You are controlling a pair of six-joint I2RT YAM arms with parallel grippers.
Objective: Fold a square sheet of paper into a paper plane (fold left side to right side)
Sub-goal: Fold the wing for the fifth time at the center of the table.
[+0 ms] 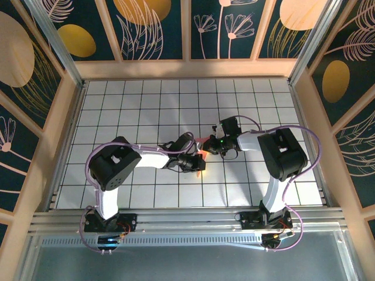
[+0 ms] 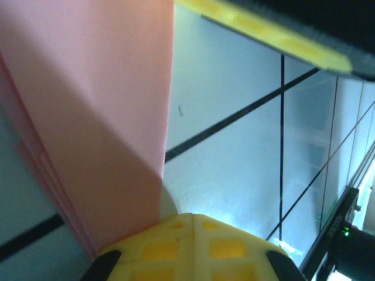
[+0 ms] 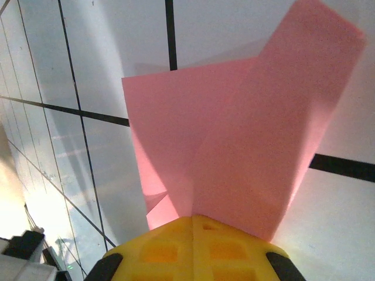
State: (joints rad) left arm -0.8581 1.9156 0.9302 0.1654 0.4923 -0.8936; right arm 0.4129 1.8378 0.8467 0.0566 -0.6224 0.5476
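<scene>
The square sheet of paper (image 1: 203, 154) is salmon pink and folded into overlapping flaps, lifted a little off the table's middle. In the right wrist view the paper (image 3: 246, 134) fans out from the seam of my right gripper (image 3: 193, 218), which is shut on its creased end. In the overhead view my right gripper (image 1: 206, 146) comes at it from the right. My left gripper (image 1: 198, 164) meets it from the left and is shut. In the left wrist view the paper (image 2: 99, 117) runs down beside my left gripper (image 2: 193, 216); whether it is pinched there I cannot tell. One yellow right finger (image 2: 275, 38) crosses the top.
The white gridded table (image 1: 146, 105) has wooden walls on three sides and an aluminium rail (image 1: 187, 219) along the near edge. Both arms reach inward and their wrists nearly touch at the centre. The right arm's dark body (image 2: 345, 246) is close by.
</scene>
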